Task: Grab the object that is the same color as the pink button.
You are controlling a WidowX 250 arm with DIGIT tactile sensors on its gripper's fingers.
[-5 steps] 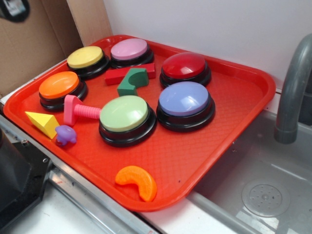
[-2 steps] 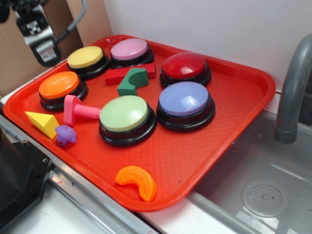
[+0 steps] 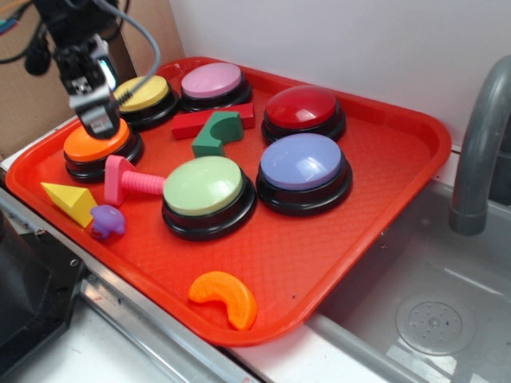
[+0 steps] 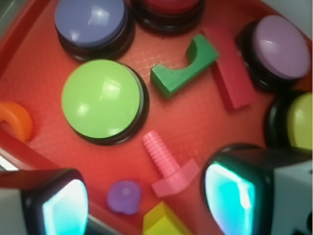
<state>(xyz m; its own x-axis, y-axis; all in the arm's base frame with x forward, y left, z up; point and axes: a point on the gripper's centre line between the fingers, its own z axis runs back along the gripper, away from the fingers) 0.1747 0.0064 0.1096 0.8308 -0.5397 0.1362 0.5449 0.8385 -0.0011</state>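
The setting was a toy kitchen mock-up used as a robot test station. A grey plastic sink basin (image 3: 431, 311) with a moulded drain and a grey faucet (image 3: 479, 152) stood just right of a red tray (image 3: 383, 199). Behind the tray were a white wall (image 3: 335, 40) and cardboard sheets (image 3: 48, 80).

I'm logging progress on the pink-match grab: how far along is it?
Done: the gripper is over the tray's left side, above the orange button. In hand: nothing; in the wrist view it is open with the pink bolt lying between its fingers. Left: descend, close on the bolt, lift.
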